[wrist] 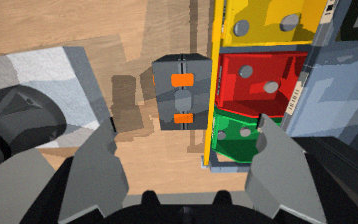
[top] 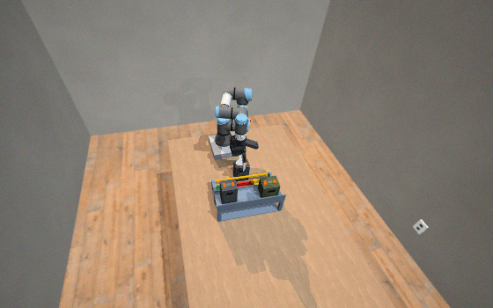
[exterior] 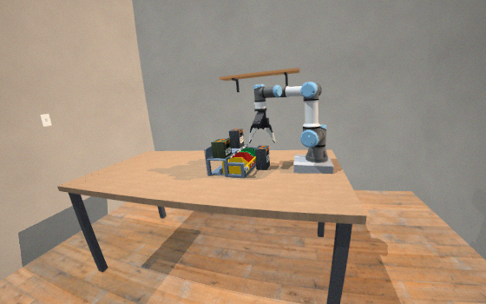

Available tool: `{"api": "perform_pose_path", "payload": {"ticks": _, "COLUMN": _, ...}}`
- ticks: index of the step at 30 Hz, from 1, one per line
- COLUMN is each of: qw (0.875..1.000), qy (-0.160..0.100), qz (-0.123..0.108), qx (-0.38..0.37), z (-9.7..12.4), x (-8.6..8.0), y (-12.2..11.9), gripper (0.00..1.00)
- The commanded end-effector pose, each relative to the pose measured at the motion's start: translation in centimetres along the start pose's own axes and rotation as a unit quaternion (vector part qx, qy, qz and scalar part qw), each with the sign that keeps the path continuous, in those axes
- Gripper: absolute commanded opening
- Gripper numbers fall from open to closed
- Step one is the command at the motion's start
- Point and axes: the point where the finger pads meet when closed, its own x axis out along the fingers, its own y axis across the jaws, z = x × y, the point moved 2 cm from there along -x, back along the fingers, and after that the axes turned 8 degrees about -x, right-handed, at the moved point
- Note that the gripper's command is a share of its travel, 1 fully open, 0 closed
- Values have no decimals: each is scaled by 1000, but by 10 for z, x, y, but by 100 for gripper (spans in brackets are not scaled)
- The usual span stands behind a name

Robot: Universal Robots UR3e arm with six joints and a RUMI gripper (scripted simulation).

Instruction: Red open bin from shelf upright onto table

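The red open bin (wrist: 260,82) sits in the lower level of the blue-grey shelf (top: 247,195), between a yellow bin (wrist: 270,20) and a green bin (wrist: 235,135). Two round grey parts lie in it. It also shows in the top and exterior views (top: 246,183) (exterior: 244,156). My gripper (wrist: 184,116) (exterior: 261,130) is open and empty. It hangs well above the table, over the shelf's near edge. In the wrist view its right finger stands over the green bin and its left finger over bare table.
A dark grey case with orange latches (wrist: 182,92) stands on the table right beside the bins' open side. A dark case (top: 228,192) and a green case (top: 268,186) stand on the shelf top. My base plate (exterior: 313,165) lies behind.
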Motion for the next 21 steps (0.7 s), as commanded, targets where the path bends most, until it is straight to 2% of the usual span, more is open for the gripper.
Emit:
{"api": "perform_pose_path", "payload": {"ticks": 1, "qw": 1000, "qy": -1, "qz": 1, "qx": 0, "z": -1, "x": -2, "y": 1, "gripper": 100}}
{"api": "perform_pose_path", "payload": {"ticks": 21, "qw": 1000, "qy": 0, "qz": 1, "qx": 0, "z": -4, "x": -3, "y": 1, "gripper": 100}}
